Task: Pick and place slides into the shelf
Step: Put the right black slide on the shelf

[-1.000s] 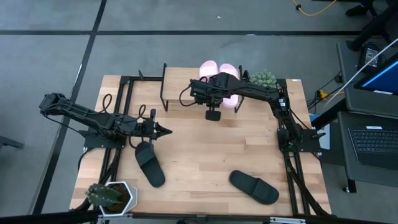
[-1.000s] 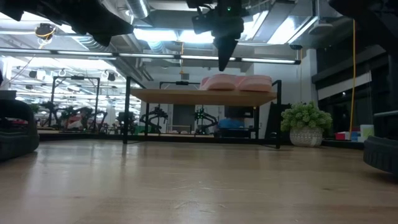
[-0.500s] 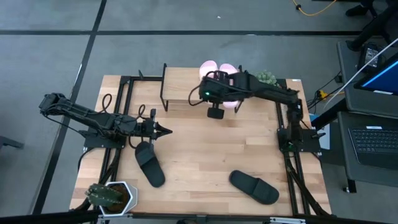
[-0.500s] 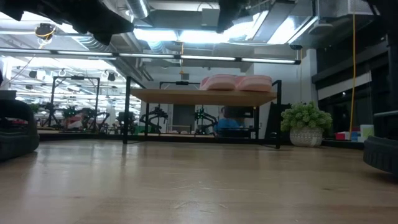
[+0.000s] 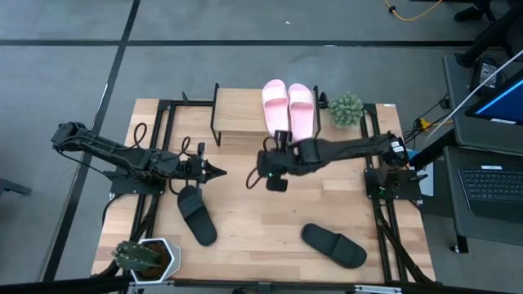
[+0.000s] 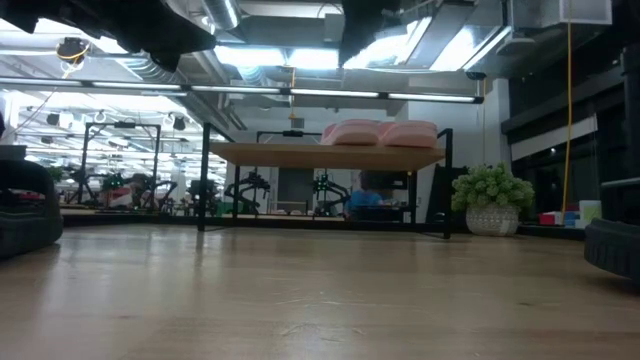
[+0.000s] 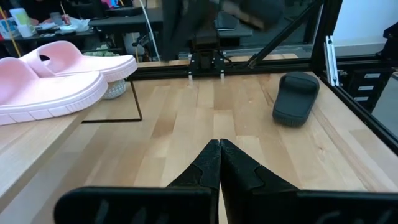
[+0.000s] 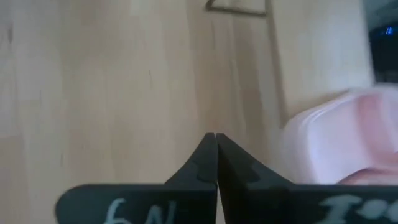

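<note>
Two pale pink slides (image 5: 288, 110) lie side by side, soles down, on the right end of the shelf's wood top (image 5: 239, 114); they also show in the low view (image 6: 380, 132). One black slide (image 5: 197, 215) lies on the table at the near left, the other black slide (image 5: 333, 245) at the near right. My right gripper (image 5: 271, 158) is shut and empty, above the table's middle, just in front of the shelf. My left gripper (image 5: 221, 171) is shut and empty, waiting left of centre, just beyond the left black slide.
A green plant (image 5: 346, 108) stands right of the shelf, and a cactus pot (image 5: 145, 257) sits at the near left corner. Black frame rails (image 5: 159, 155) run along both sides of the table. Bare wood (image 5: 261, 220) lies between the two black slides.
My right gripper has drawn back from over the pink slides on the shelf, moving toward the near edge and the left, out over the table's middle. The pink slides, partly covered by the arm before, now show whole and have stayed in place.
</note>
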`<state>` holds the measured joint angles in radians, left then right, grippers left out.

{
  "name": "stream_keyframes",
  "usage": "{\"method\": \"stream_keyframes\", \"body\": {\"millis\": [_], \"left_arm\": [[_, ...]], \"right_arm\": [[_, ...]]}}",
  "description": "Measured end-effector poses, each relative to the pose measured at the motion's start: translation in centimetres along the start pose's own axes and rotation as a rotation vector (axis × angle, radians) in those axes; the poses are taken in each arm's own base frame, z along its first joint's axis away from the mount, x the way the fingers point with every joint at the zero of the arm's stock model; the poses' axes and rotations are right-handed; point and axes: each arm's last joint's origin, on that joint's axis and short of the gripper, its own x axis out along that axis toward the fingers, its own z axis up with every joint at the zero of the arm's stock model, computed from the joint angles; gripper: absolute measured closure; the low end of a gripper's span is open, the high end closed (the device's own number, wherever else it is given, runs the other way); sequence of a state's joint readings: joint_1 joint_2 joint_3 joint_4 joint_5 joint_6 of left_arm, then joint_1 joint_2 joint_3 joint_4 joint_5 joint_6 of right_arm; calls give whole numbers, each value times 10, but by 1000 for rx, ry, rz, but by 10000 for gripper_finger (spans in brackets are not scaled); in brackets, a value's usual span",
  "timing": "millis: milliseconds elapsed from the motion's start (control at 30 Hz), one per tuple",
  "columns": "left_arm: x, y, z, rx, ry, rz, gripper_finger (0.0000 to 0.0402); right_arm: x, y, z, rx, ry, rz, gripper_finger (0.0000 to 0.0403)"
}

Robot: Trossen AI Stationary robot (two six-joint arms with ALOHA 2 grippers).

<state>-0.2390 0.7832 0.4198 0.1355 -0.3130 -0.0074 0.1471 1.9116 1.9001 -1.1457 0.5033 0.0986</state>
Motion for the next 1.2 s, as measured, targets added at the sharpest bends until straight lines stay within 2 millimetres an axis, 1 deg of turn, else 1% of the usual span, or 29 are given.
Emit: {"method": "stream_keyframes", "body": {"millis": [100,267,367,533,667,800,967,1100,1200], "left_arm": [[0,0,0,12,0,0,401],[0,0,0,14,1,0,401],[0,0,0,18,5,0,401],[0,0,0,19,4,0,401],[0,0,0,19,3,0,401],[0,0,0,18,0,-3,401],[0,-1,0,20,0,-43,401],[0,-2,1,16,-12,-65,401],[0,-2,2,13,-16,-68,401]], "right_arm": [[12,9,-12,73,-11,4,403],[19,24,-36,169,-78,32,403],[13,31,-48,208,-152,65,403],[-1,41,-68,220,-263,117,403],[-6,47,-84,223,-345,151,403],[-3,51,-102,221,-386,170,403],[5,54,-125,235,-375,178,403],[9,54,-135,243,-398,184,403],[16,56,-145,237,-390,182,403]]}}
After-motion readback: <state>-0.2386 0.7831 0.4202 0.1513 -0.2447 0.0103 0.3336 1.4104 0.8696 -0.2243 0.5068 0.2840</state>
